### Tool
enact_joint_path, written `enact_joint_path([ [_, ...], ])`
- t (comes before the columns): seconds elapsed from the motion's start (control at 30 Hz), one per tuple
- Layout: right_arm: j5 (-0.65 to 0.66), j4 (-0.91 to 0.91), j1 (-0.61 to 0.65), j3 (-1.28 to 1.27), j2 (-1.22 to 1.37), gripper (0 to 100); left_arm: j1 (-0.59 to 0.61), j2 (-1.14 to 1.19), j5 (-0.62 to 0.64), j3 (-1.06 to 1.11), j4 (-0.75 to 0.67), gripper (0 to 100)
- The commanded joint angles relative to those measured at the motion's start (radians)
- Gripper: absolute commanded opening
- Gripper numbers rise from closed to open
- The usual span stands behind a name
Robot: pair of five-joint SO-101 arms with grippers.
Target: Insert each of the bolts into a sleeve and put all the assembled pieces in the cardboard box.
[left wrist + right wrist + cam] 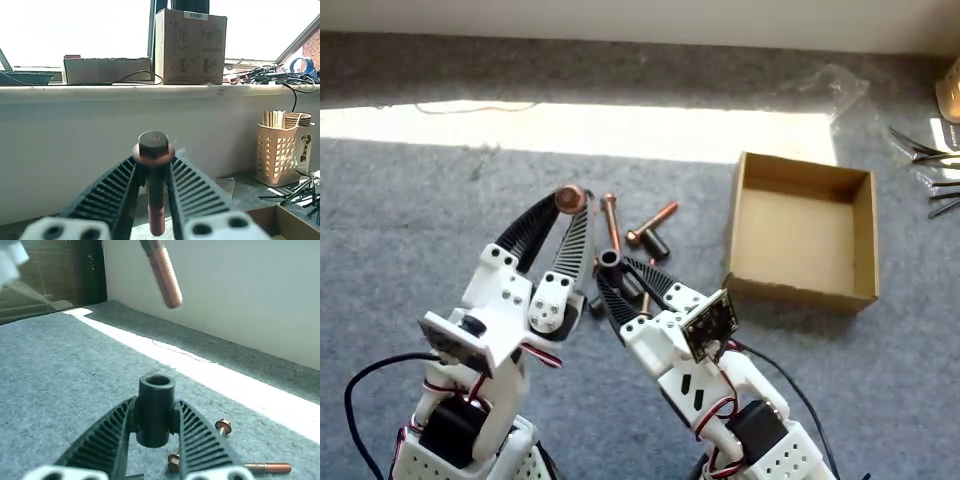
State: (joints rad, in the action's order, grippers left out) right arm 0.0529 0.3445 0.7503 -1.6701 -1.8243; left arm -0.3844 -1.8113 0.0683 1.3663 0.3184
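- The left gripper (154, 164) is met first, its fingers clamped on a bolt (155, 200) just under the head, with the shank running down between them;
- the right gripper (155, 405) is found with its fingers closed round a sleeve (156, 390), the bore turned upward; the held bolt's threaded tip is poised near that open end but apart from it, and nothing has been entered yet;
- the first insertion is therefore judged to be at the lining-up stage; tip and bore are yet to be brought into line;
- on the bench (420, 220), loose bolts (653, 222) and at least one spare sleeve (656, 243) are seen lying just beyond the fingers, none of them assembled;
- the cardboard box (865, 240) is set off to the side; no assembled piece is seen inside it;
- every pairing and every delivery is judged outstanding.
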Motion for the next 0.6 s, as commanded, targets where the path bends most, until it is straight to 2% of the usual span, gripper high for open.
enact_joint_path([
  [0.0,-0.003,0.035,0.008,-0.147,-0.012,0.5,-0.019,-0.012,-0.005,-0.085,0.057,1],
  [0.27,-0.003,0.042,0.01,-0.147,-0.012,0.5,-0.019,-0.012,-0.005,-0.156,0.19,1],
  [0.33,-0.003,0.044,0.01,-0.147,-0.012,0.5,-0.021,-0.012,-0.04,-0.156,0.213,1],
  [0.57,-0.003,0.045,0.01,-0.147,-0.01,0.5,-0.027,-0.012,-0.063,-0.153,0.224,1],
])
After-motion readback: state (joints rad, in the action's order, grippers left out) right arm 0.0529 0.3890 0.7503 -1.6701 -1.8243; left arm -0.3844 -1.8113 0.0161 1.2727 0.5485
